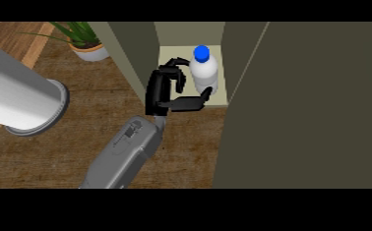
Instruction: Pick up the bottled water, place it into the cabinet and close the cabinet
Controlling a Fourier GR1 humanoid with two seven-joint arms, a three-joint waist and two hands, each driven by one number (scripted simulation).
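Head view: the cabinet (138, 53) fills the upper middle and whole right side of the frame, its olive-grey walls rising around a narrow, pale cream shelf seen from above. Its door (305, 107) stands open, a broad dark panel running from the top of the frame down the right side. On the cream shelf stands the bottle (204, 72), upright, the only thing visible in the compartment. It is white with a bright blue cap, its body slightly narrower at the neck, and it sits toward the middle of the shelf, near the door side rather than against the left wall.

One grey forearm enters from the lower edge, left of centre, and slants up to a black hand (161, 91) at the cabinet's mouth. The fingers curl toward the bottle's left side near its upper part, and the thumb reaches across below, its tip touching the bottle's lower body. The hand is open beside the bottle. Which of the robot's arms this is cannot be read from the frame alone; it comes in on the left half of the view.

At the left edge lies a large grey cylinder (25, 100) with a paler rim, resting on the brown wooden counter (80, 141). In the upper left stands a plant (83, 41) with green leaves in a pale pot, just beside the cabinet's left wall.
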